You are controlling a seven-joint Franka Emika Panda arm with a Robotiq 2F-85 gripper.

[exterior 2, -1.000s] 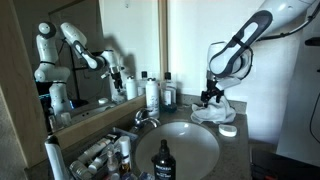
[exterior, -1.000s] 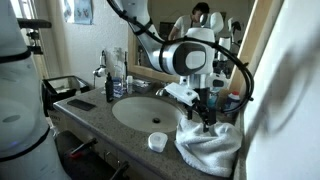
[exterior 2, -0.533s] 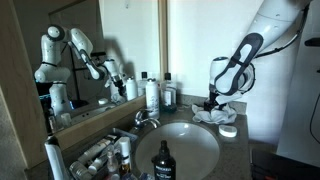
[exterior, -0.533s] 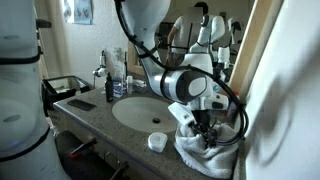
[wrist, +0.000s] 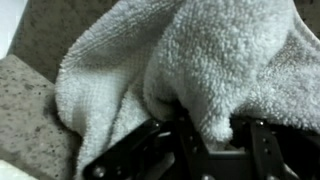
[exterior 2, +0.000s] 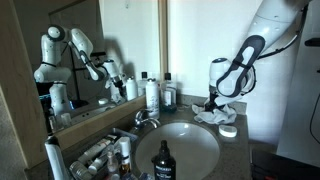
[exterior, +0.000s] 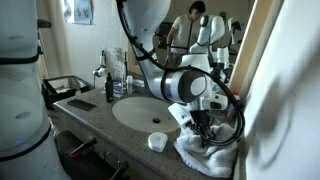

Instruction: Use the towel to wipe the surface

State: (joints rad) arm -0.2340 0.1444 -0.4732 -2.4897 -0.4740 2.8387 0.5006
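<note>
Speckled surface | arm arched over, wrist down | fingers pinching towel

In an exterior view a small white round cup sits at lower centre, with bottles left of centre beside a dark flat object. In an exterior view a mirror fills the upper left, a faucet stands at centre, and a black pump bottle is at the bottom edge.

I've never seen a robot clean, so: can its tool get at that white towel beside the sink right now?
Looks like yes: the tool sits right in the towel, cloth pressed up against it, nothing blocking.
</note>
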